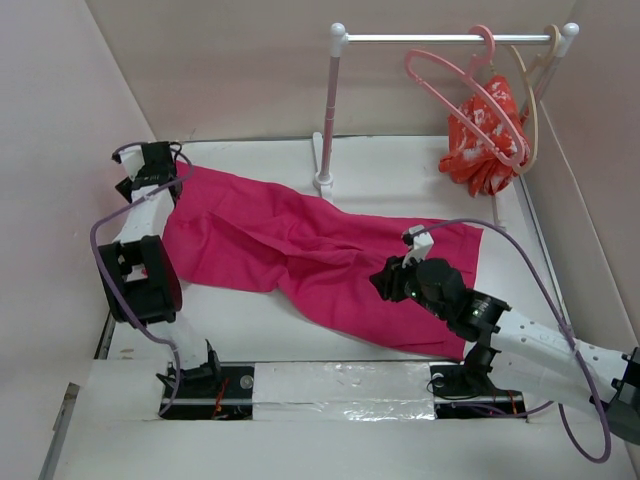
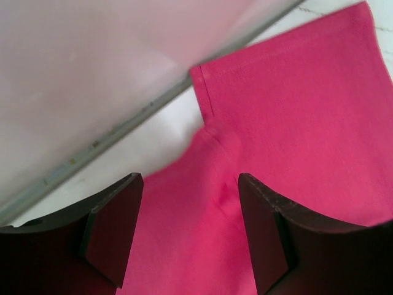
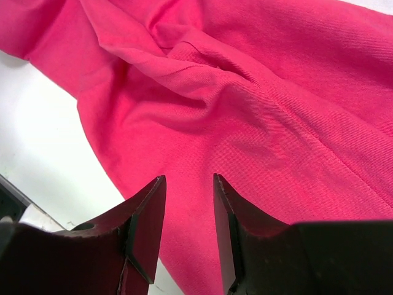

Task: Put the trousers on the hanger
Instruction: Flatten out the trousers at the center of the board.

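The magenta-pink trousers (image 1: 320, 250) lie spread flat on the white table, running from the far left to the right. My left gripper (image 1: 158, 183) is open just above their far-left end; in the left wrist view its fingers straddle cloth (image 2: 295, 123) near a hem corner, gripper (image 2: 190, 184). My right gripper (image 1: 386, 282) hovers over the trousers' middle, jaws a little apart, nothing between them; the right wrist view shows folds of cloth (image 3: 245, 104) under the gripper (image 3: 189, 181). The light-pink hanger (image 1: 455, 78) hangs empty on the rail at the back right.
A rail (image 1: 450, 39) on a pink-white post (image 1: 328, 110) stands at the back. A beige hanger (image 1: 535, 95) on it bears a red-orange patterned garment (image 1: 485, 135). Pink walls close in the left, back and right. Bare white table (image 1: 240, 320) lies in front of the trousers.
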### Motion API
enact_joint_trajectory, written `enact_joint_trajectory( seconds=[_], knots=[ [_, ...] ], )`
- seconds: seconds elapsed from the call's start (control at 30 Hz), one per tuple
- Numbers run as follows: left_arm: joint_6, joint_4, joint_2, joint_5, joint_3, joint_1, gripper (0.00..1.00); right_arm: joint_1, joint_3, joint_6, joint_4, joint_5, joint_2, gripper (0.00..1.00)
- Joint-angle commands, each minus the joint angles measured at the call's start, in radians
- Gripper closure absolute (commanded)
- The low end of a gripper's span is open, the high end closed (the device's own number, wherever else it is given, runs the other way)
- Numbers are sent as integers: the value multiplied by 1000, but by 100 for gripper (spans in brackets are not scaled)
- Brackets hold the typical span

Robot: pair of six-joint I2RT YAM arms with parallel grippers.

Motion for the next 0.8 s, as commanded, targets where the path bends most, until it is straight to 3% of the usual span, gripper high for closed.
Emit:
enact_joint_trajectory(
  seconds=[0.0,0.2,0.5,0.63,0.77],
  knots=[
    [-93,24,-147,55,-97,-11,39,4,22,-15,61,3,18,57],
    [-187,18,-318,130,-298,38,41,4,32,-9,65,-63,14,69],
    [-401,-17,-595,279,-579,246,36,13,33,-23,-19,-99,-40,76],
    [-406,-14,-621,319,-653,358,35,13,42,-22,-68,-88,-87,72],
    [-391,-31,-518,347,-678,435,39,13,33,-11,-82,-85,-129,68]
  ],
)
